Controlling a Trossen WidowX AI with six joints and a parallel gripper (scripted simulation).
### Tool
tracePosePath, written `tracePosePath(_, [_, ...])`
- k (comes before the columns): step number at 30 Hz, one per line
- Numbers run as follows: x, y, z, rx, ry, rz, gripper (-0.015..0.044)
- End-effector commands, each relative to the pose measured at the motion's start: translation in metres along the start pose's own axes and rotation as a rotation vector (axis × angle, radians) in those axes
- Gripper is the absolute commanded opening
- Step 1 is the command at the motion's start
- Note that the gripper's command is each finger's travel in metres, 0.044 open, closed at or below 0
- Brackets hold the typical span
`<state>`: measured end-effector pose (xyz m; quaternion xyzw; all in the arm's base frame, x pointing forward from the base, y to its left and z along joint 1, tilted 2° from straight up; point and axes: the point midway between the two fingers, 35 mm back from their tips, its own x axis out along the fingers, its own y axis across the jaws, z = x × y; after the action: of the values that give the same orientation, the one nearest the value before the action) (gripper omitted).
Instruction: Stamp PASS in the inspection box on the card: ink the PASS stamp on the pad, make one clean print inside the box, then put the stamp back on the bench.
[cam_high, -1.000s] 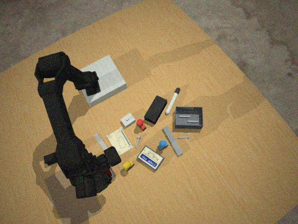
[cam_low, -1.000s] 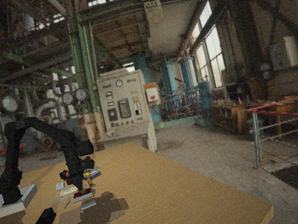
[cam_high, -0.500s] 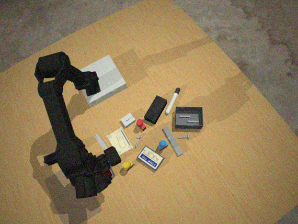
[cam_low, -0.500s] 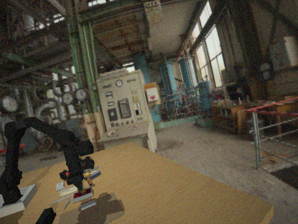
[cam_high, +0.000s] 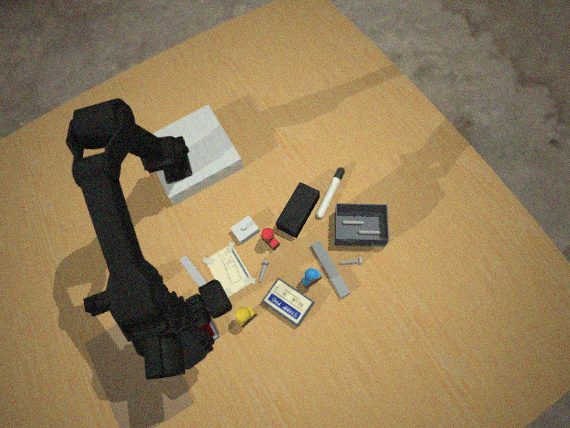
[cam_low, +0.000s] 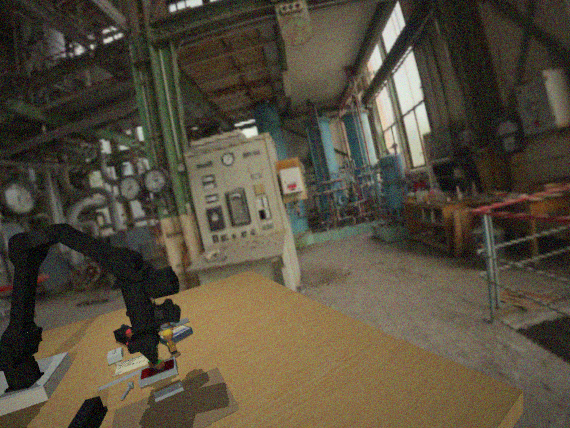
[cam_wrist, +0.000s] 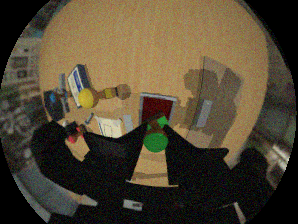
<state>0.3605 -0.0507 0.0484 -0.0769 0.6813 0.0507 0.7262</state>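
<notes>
My gripper (cam_wrist: 155, 125) is shut on the green-knobbed stamp (cam_wrist: 155, 143) (cam_low: 159, 365), brown-bodied with a green block at its foot. The stamp is upright over the near part of the open red ink pad (cam_wrist: 158, 106) (cam_low: 150, 373) (cam_high: 207, 329). I cannot tell whether its face touches the pad, and its lettering is hidden. The arm hides the gripper and stamp in the top view. The cream inspection card (cam_high: 230, 274) (cam_low: 131, 366) (cam_wrist: 106, 121) lies taped down beside the pad, with a box and lines on it; its small print is unreadable.
A yellow stamp (cam_high: 243, 314) (cam_wrist: 86, 98) stands near the pad. A closed stamp pad (cam_high: 289, 301), blue stamp (cam_high: 311, 274) and red stamp (cam_high: 268, 234) are around the card. Farther off are a black block (cam_high: 298, 210), marker (cam_high: 329, 196), dark tray (cam_high: 361, 243) and grey bar (cam_high: 330, 269).
</notes>
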Motion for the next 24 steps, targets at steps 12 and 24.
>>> tracePosePath(12, [-0.005, -0.001, 0.0, 0.0, 0.003, -0.002, 0.0])
tracePosePath(24, [-0.013, -0.001, 0.0, 0.0, 0.003, -0.002, 0.0])
